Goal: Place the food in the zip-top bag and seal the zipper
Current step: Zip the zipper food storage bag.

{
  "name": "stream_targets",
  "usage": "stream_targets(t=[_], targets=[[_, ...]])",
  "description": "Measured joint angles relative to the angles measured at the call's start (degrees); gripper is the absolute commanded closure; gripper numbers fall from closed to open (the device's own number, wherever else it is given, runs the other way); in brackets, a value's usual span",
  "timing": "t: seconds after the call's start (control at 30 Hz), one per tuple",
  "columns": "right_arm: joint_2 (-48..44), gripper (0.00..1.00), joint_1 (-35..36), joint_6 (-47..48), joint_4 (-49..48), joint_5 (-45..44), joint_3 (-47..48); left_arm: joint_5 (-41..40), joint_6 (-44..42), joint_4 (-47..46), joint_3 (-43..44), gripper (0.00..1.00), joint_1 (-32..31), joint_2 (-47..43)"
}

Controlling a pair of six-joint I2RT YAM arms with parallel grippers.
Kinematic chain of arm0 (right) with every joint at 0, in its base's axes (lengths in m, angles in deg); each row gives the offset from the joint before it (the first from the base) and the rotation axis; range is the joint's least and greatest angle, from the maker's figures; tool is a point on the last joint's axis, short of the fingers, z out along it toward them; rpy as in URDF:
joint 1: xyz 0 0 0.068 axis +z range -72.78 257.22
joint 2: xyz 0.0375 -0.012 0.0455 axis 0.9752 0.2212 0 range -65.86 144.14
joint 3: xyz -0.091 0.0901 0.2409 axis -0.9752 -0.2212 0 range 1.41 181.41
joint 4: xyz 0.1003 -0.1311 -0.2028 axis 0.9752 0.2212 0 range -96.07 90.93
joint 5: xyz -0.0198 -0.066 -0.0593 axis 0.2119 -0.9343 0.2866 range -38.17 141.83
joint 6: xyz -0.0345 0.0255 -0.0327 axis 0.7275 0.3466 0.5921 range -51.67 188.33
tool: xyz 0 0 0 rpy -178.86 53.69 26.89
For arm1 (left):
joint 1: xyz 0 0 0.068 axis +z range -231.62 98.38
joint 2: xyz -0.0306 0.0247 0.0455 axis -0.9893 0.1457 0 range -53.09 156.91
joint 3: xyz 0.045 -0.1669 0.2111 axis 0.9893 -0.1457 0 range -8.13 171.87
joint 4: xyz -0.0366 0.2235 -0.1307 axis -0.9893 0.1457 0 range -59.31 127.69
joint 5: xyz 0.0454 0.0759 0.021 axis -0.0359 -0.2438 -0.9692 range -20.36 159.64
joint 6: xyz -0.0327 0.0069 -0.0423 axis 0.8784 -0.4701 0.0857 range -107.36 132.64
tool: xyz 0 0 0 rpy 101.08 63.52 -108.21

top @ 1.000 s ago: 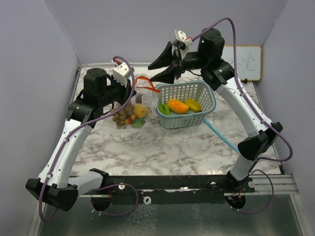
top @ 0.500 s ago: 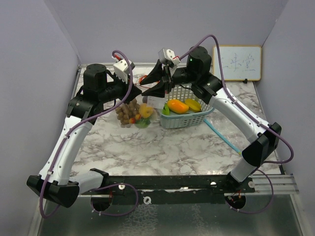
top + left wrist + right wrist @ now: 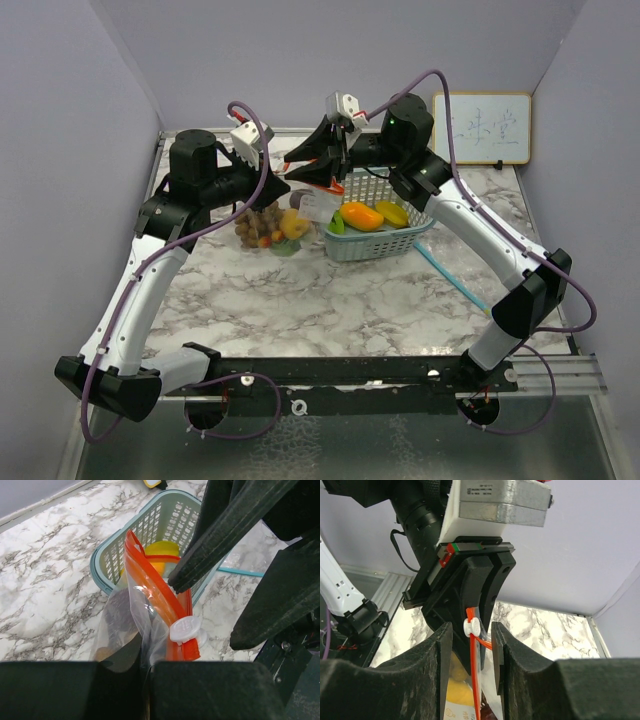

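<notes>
A clear zip-top bag point(image 3: 275, 228) with an orange zipper strip point(image 3: 160, 597) hangs from my left gripper point(image 3: 277, 186), which is shut on its top edge point(image 3: 146, 652). Inside the bag show a brown grape bunch point(image 3: 254, 228) and a yellow fruit point(image 3: 293, 224). The white slider point(image 3: 185, 629) sits on the zipper close to my left fingers. My right gripper point(image 3: 305, 172) is open, its fingers on either side of the slider point(image 3: 471, 626) without touching it. An orange-yellow mango point(image 3: 360, 215), a yellow banana point(image 3: 392, 212) and a green piece point(image 3: 333, 222) lie in the basket.
The pale teal mesh basket point(image 3: 412, 185) stands right of the bag, also showing in the left wrist view point(image 3: 150, 525). A teal stick point(image 3: 450, 275) lies on the marble table by the basket. A small whiteboard point(image 3: 490, 128) leans at the back right wall.
My right gripper has come slightly down and left near the bag's top and now straddles the slider. My left gripper has raised the bag slightly.
</notes>
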Motion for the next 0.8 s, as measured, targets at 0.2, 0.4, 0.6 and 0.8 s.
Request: stream_targets(t=[0.2, 0.4, 0.6, 0.8], targets=[[0.02, 0.58, 0.55, 0.13, -0.13, 1.09, -0.02, 0.13, 0.07, 0.00, 0.00, 1.00, 0.04, 0.04], [0.04, 0.62, 0.85, 0.92, 0.35, 1.14, -0.17, 0.42, 0.35, -0.04, 0.00, 1.00, 0.11, 0.83], [0.74, 0.66, 0.90, 1.33, 0.79, 1.11, -0.17, 0.79, 0.85, -0.07, 0.00, 1.00, 0.09, 1.49], [1.44, 0.72, 0.90, 1.53, 1.29, 0.79, -0.17, 0.96, 0.96, -0.07, 0.00, 1.00, 0.09, 1.49]])
